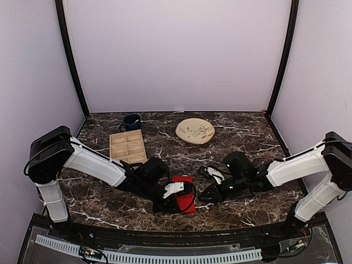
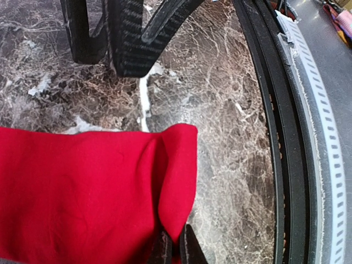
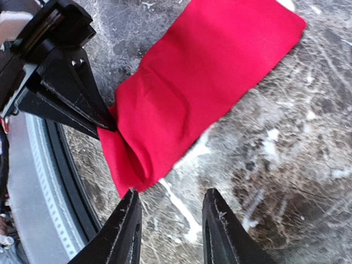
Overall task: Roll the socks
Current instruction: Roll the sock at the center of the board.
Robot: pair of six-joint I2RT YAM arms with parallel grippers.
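The socks [image 1: 186, 193] are lying mostly flat at lower centre of the overhead view, the roll seemingly barely beginning; the left gripper [image 2: 175, 248] is clamping their folded edge; the right gripper [image 3: 170, 225] is hovering beside them, jaws apart, empty.

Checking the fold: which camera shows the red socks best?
The right wrist view: the socks lie nearly whole there, with the left gripper pinching one edge. The left wrist view crops them; from above the arms hide most.
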